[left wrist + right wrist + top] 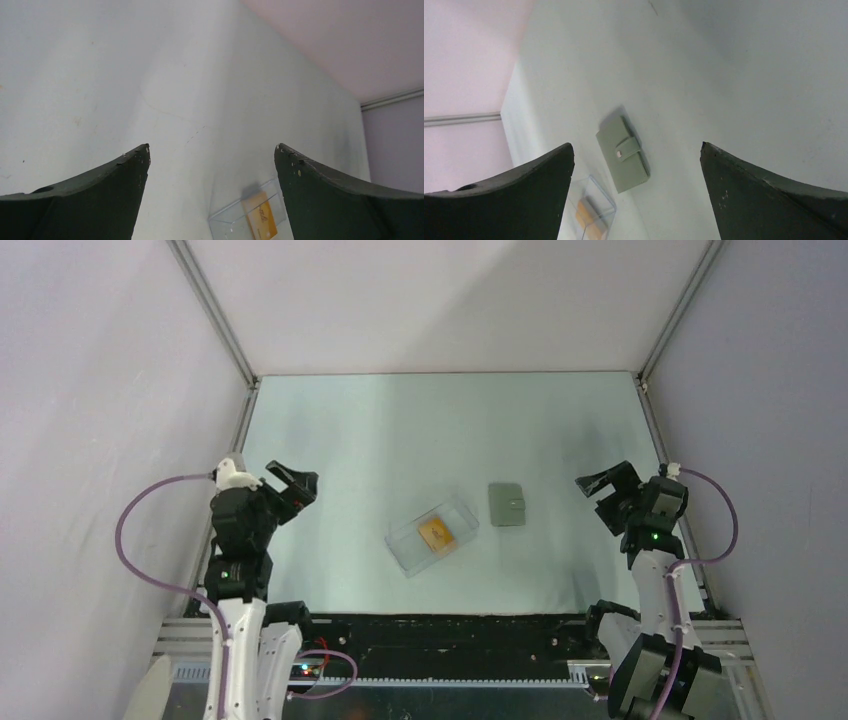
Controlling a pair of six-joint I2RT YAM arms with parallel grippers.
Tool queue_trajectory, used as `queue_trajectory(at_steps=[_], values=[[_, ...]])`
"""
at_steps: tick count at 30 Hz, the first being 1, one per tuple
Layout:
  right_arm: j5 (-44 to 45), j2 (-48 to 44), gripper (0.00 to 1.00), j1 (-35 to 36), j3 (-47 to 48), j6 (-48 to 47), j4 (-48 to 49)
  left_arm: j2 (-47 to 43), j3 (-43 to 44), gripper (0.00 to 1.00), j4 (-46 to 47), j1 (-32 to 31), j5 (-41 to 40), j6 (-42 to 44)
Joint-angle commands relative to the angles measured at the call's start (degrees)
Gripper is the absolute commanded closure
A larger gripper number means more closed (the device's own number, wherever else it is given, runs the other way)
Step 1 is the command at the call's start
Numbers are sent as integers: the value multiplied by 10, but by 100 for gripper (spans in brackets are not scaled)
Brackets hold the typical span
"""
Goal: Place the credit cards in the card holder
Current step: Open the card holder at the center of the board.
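Above the side edges of the table [350,430], the left claw [292,484] and the right claw [603,486] are held with their fingers spread wide apart. Between them, near mid-table, a clear plastic box [405,551] is seen, with the closed grey-green card holder [507,504] laid just beside it on the right claw's side. The orange credit cards [435,531] are kept inside the box, well apart from both claws.

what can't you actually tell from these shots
- Card count: the cards sit in the clear box; too small in the top view, cut by the bottom edge in both wrist views.
- Wallet inside: closed, tab over the front.
- Card marks: blurred everywhere.
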Motion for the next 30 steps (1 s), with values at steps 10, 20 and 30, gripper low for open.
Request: queue_trajectory(at_steps=[10, 20, 30], values=[[-45, 113, 0, 53, 75, -68, -108, 101, 20, 2, 12, -54, 105, -61], [12, 270, 11, 200, 201, -113, -174, 247, 121, 2, 88, -311, 67, -128], [166, 458, 27, 313, 339, -173, -306, 316, 212, 2, 110, -425, 38, -134]])
